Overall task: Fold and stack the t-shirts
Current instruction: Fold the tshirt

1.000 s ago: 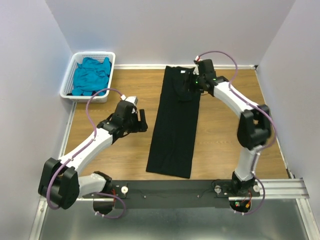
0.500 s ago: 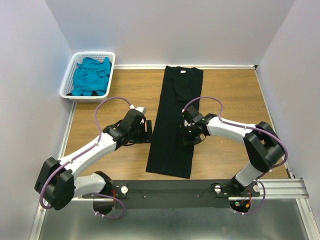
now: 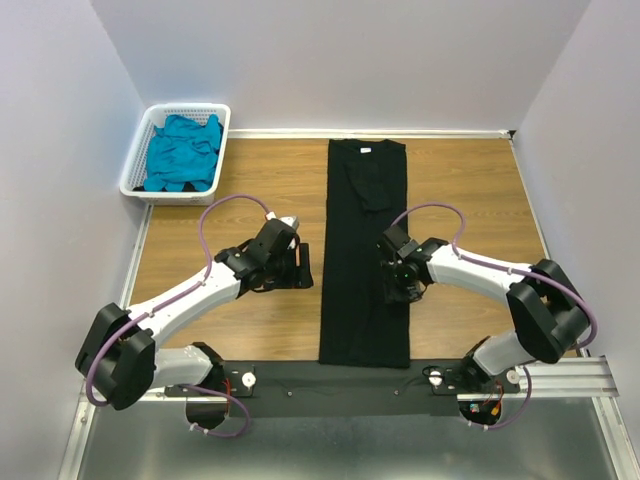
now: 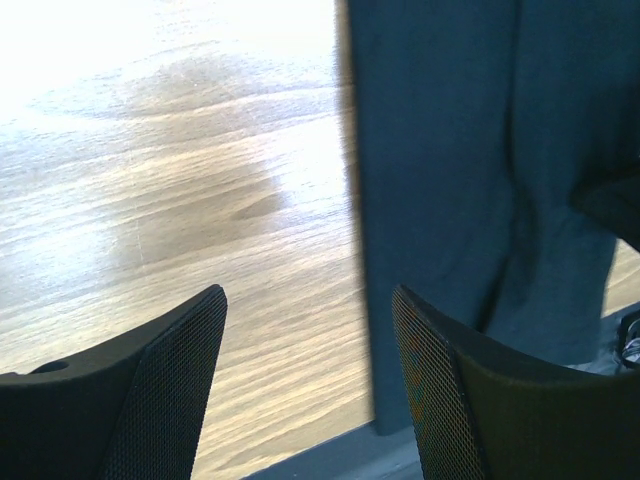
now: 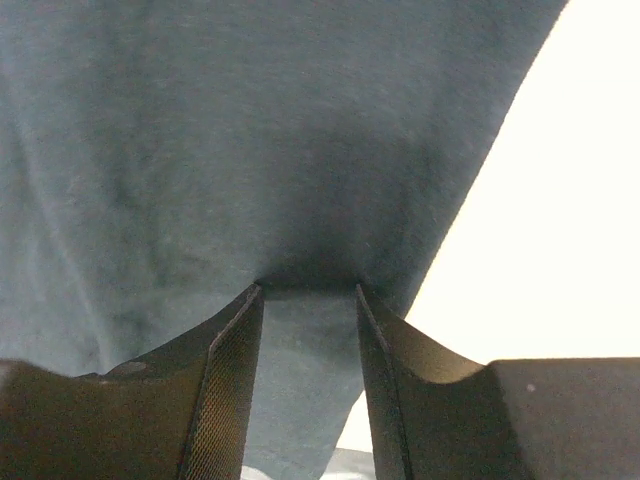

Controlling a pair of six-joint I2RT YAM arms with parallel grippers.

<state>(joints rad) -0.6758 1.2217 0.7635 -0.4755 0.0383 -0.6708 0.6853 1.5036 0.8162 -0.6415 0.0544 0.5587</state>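
Nearest, the metal rail carrying both arm bases is running along the front edge of the wooden table. The hem of the black t-shirt is ending right at that rail. The shirt is stretching as a long, narrow strip straight up the middle of the table, its two long edges running nearly parallel.

Midway along the strip, the right gripper is sitting on the right edge. In its wrist view the cloth is puckering into the gap between the fingers, and it is letting go of the black t-shirt there.

Across the strip, the left gripper is hovering over bare wood just beside the shirt's left edge. Its jaws are standing apart with nothing held. Its wrist view is showing that edge running straight, close to one finger. Bare wood is lying open on both sides of the strip.

Farther off, a folded-in sleeve is resting on the shirt's upper part. The collar, with its white neck label, is lying close to the back wall. In the far left corner, the teal t-shirt is lying bunched inside the white basket, well apart from both grippers.
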